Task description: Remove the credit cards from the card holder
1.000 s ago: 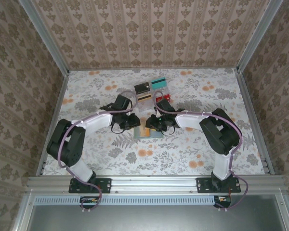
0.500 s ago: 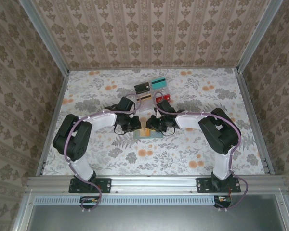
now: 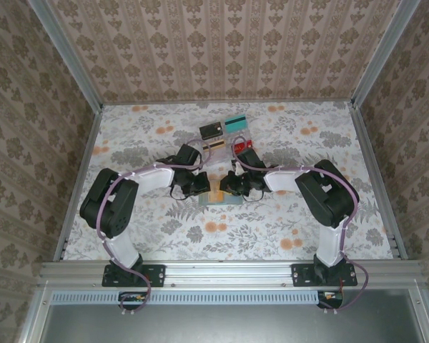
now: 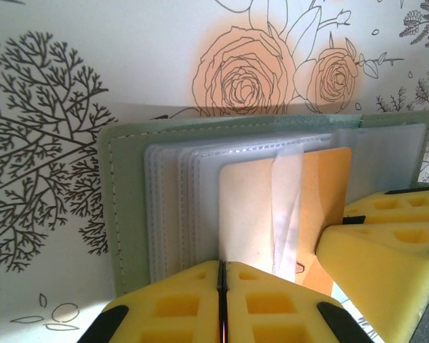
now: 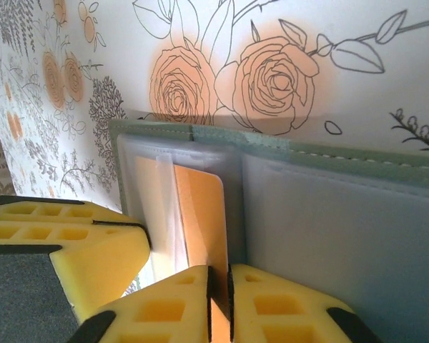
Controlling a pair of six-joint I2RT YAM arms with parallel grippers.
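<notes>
Card holder (image 3: 229,201) lies open mid-table between both arms, seen from above. Left wrist: left gripper (image 4: 222,286) has its pads together at the clear sleeves (image 4: 179,207), probably pinning them. Right wrist: right gripper (image 5: 219,300) is closing on the protruding orange card (image 5: 200,214); next calls for a straight pull clear of the sleeve.

Overhead camera looks down from behind the arm bases (image 3: 133,275) onto the floral tabletop (image 3: 179,232); both wrist cameras, low over their yellow fingers (image 4: 171,304), face the same card holder (image 4: 129,200) at close range from opposite sides.
</notes>
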